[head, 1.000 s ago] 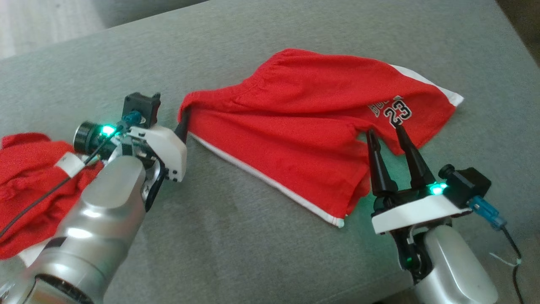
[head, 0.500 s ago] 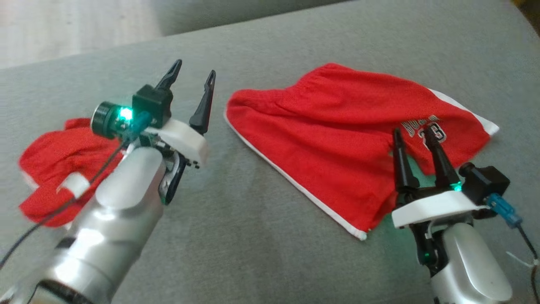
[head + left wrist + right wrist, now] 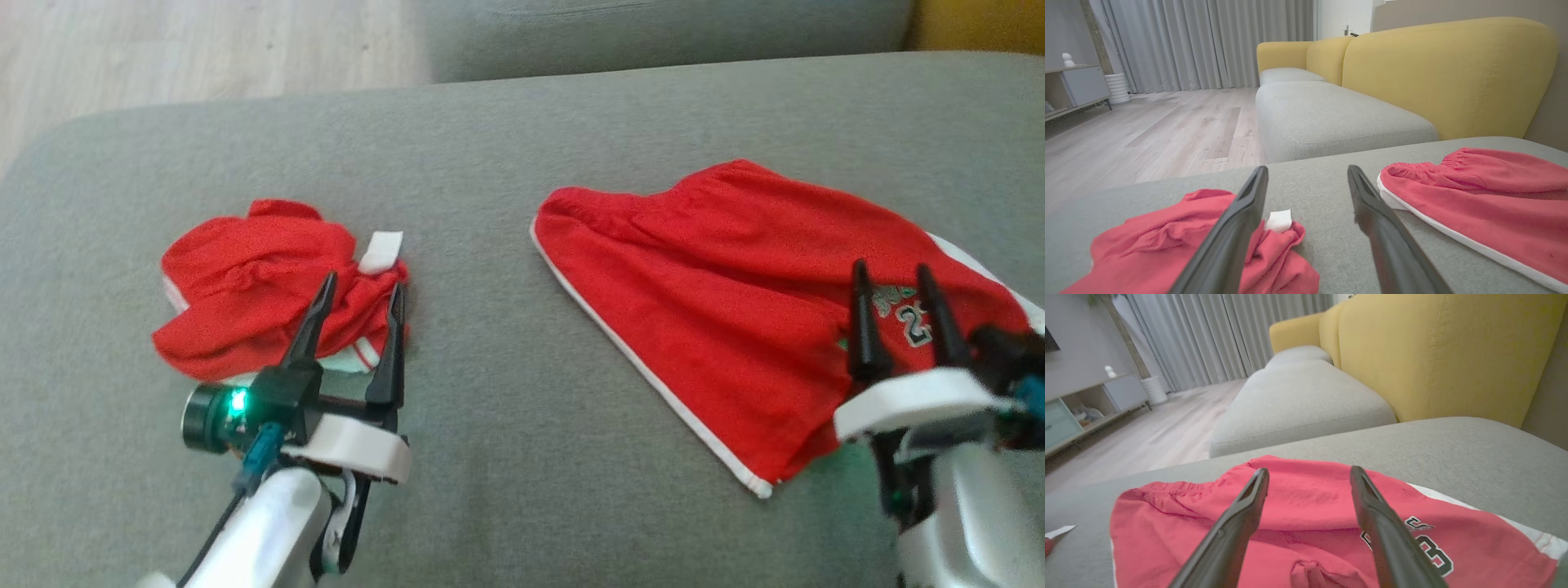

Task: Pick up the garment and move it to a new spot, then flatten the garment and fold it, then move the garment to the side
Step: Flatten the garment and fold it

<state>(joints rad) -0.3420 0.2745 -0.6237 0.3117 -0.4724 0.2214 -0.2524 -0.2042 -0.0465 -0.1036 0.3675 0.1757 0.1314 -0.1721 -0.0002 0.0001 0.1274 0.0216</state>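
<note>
Two red garments lie on the sofa (image 3: 490,204): shorts (image 3: 718,269) spread at the frame's right, a crumpled garment (image 3: 245,278) at left. Left hand (image 3: 363,282) by the crumpled garment and right hand (image 3: 891,267) over the shorts, both apart, empty.

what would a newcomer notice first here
The red basketball shorts with a white stripe and a number print, spread on the right of the grey cushion, grab the eye first. A crumpled red garment lies to the left, with the open left end effector pointing at it. A yellow sofa back stands out behind.
</note>
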